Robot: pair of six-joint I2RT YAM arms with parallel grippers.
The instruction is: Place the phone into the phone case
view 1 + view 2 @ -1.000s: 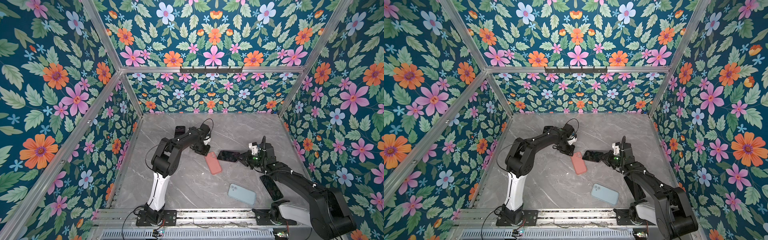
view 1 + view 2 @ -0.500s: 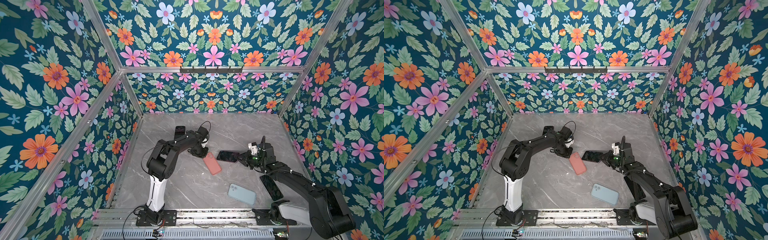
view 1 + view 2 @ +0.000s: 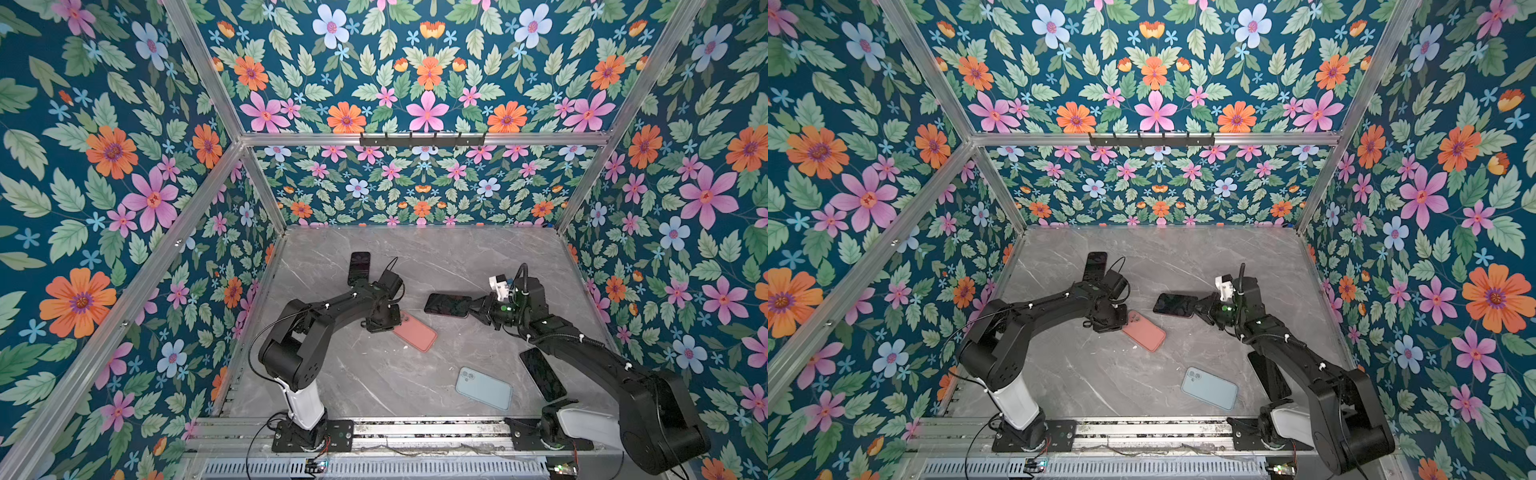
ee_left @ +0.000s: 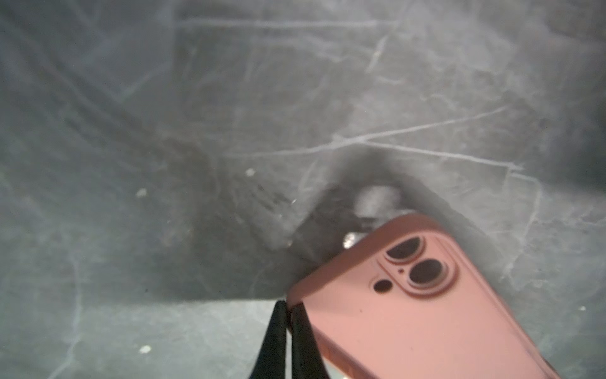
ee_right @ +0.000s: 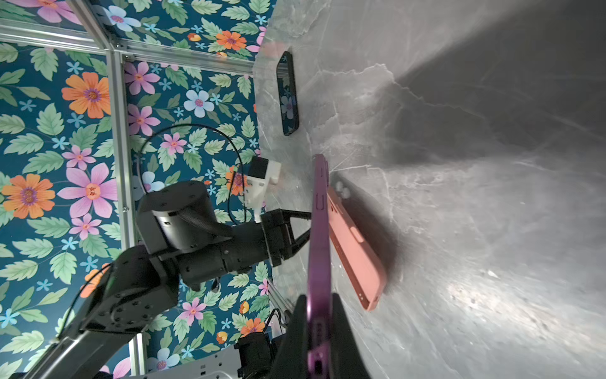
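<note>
Gripping phone (image 3: 448,305) in right end effector (image 3: 473,309), clear of bench (image 3: 374,386). Clenching left end effector (image 4: 288,306) at case (image 3: 414,332) corner, possibly pinching it. Not yet seating phone in case.

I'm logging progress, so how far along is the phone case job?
Done: the right gripper holds the purple phone aloft. In hand: the left gripper is shut at a corner of the pink case; grip unclear. Left: the case lies open side up, phone not yet in it.

Bare table (image 3: 374,374) beside pink case (image 3: 414,331)
</note>
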